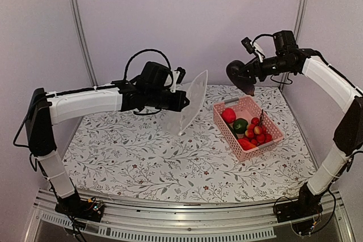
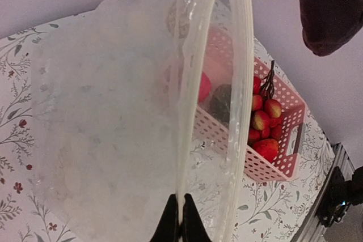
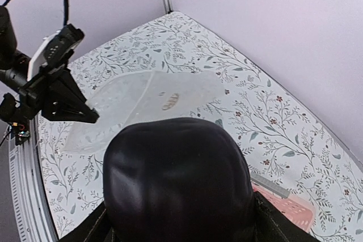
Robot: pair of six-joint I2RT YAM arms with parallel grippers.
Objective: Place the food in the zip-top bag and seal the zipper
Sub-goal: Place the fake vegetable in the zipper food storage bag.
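Left wrist view: the left jaws are pressed together on a fold of the rim of the zip-top bag, pinching it so that the clear pouch hangs just left of the pink basket, mouth gaping toward it and the zipper curving up as a pale ridged strip. The right jaws are mostly hidden behind the dark purple eggplant in their own camera, so their spread cannot be read exactly — yet the eggplant is aloft above the basket's far corner, so I judge them clamped on it. In the overhead picture the rest of the food lies inside the basket: a red round fruit at the far end, a green round piece in the middle and a cluster of small tomatoes at the near end. The basket sits on the flowered desk. The step in hand looks like loading the first piece — nothing shows inside the bag. The next move calls for carrying the eggplant left from the basket into the open mouth, clear of the zipper, while the bag is held steady.
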